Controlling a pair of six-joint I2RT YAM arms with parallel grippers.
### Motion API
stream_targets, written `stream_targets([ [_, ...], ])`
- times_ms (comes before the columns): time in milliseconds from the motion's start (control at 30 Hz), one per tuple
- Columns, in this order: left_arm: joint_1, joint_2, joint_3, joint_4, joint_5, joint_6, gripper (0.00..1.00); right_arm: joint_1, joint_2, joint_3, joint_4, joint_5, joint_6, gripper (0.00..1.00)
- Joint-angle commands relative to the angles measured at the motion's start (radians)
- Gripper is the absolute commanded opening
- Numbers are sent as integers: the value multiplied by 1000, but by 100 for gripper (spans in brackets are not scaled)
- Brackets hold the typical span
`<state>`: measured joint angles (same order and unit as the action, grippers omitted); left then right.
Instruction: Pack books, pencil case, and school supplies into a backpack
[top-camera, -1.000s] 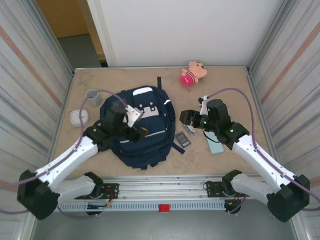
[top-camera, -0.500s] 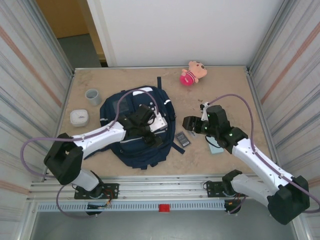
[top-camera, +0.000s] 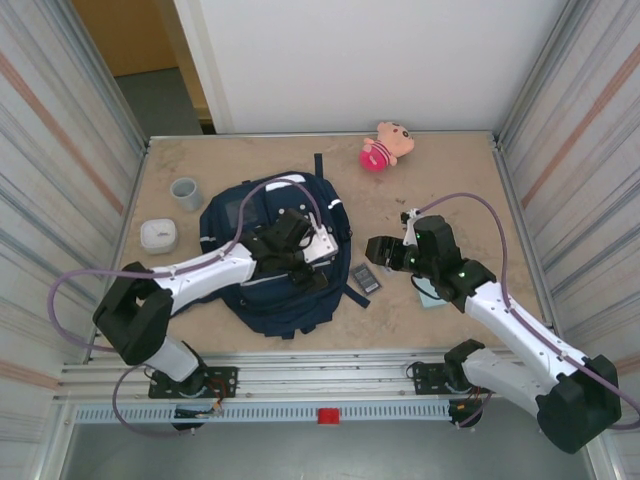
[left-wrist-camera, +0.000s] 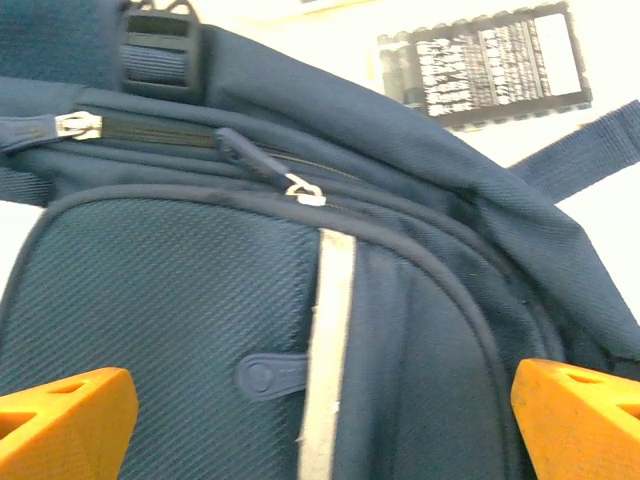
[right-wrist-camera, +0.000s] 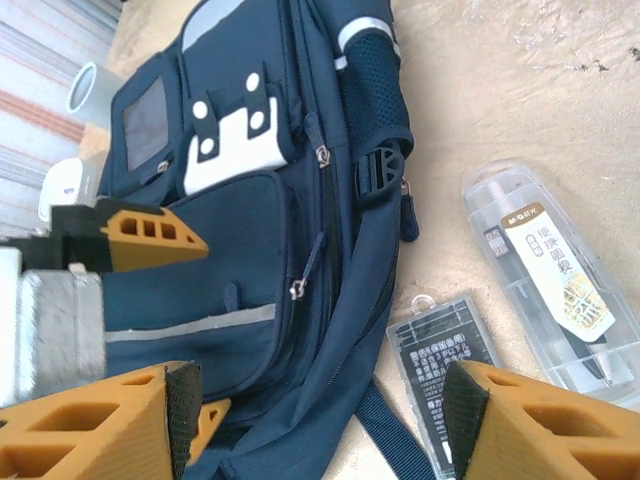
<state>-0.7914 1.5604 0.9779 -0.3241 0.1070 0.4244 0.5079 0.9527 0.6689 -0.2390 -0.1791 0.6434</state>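
2 white arms (top-camera: 200, 272), orange fingers (left-wrist-camera: 60, 415)

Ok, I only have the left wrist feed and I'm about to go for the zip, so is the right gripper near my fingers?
Observer: No. The right gripper hovers open off the right side of the backpack, above the gadget; your left gripper is open over the bag's front.
Operator: Anything lying by that gadget?
Observer: A clear case lies beside it on the table, on the side away from the bag.
Operator: And the pencil case?
Observer: It's on the table too, partly tucked under the right arm.
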Motion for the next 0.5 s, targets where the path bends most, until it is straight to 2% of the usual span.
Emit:
stream_targets([
  [0,-9,29,-23,-20,-26,39,97,-6,-27,-15,29,-8,-2,66],
  [200,-9,78,-34,41,-239,16,99,-6,-37,-28,33,-2,-3,66],
  [300,-9,95,-40,72,-286,10,93,-6,-37,-32,32,1,-4,66],
  [333,-9,95,-43,80,-289,11,86,-6,-37,-35,32,1,-5,66],
  [467,-9,62,-56,106,-280,-5,44,-6,-45,-46,35,0,-8,66],
])
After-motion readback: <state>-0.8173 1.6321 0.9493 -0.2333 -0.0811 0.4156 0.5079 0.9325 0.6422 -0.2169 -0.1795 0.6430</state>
